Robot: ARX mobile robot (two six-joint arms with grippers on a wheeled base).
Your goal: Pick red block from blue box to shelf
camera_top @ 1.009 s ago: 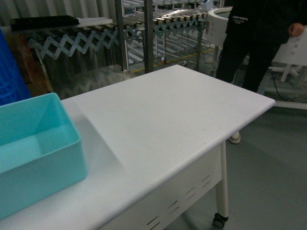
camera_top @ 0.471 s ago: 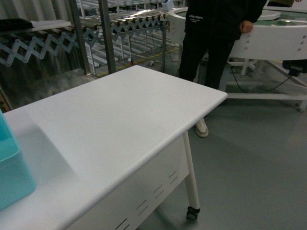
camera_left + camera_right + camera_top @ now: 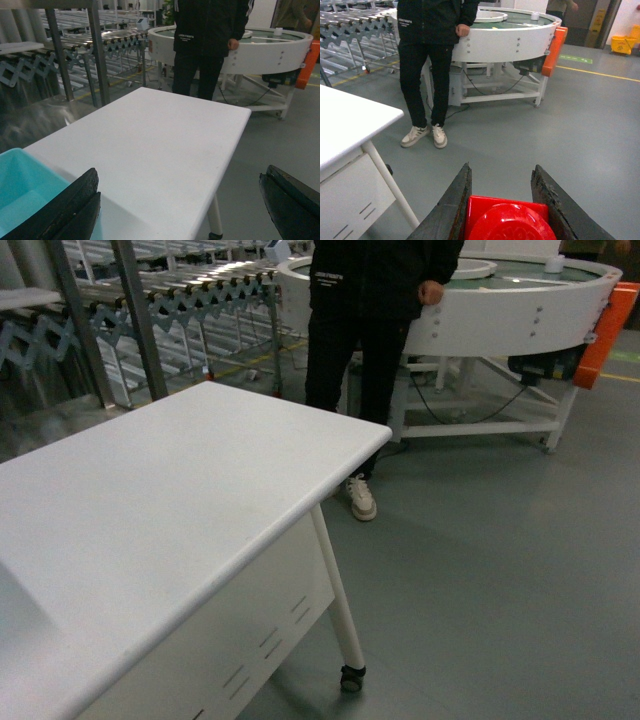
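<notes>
Clamped between the two dark fingers of the right gripper (image 3: 501,210), the small glossy red plastic block (image 3: 509,220) with its round stud is seen only in the right wrist view, where both fingers press against its sides and it is carried above bare grey floor (image 3: 580,130), to the right of the white table (image 3: 150,510) and off its edge. The left gripper (image 3: 180,200) is held with its dark fingers spread wide apart and nothing between them, high over the near end of the table. Under its left finger a corner of the light turquoise plastic box (image 3: 25,190) is shown at the near left; this box is not seen in the head view or the right wrist view. No block is visible in the part of the box that shows, so the pick is judged done and the carry to be the step in hand. The shiny stainless-steel shelf with square uprights (image 3: 130,310) stands at the far left beyond the table, so it lies well to the left of the loaded gripper and further away, with the table between. The left arm is nearer to it, but the block is held by the right. A person in dark clothes (image 3: 370,310) stands at the far end of the table beside a round white conveyor (image 3: 500,310). The block's stud faces the wrist camera; no long axis can be made out.
</notes>
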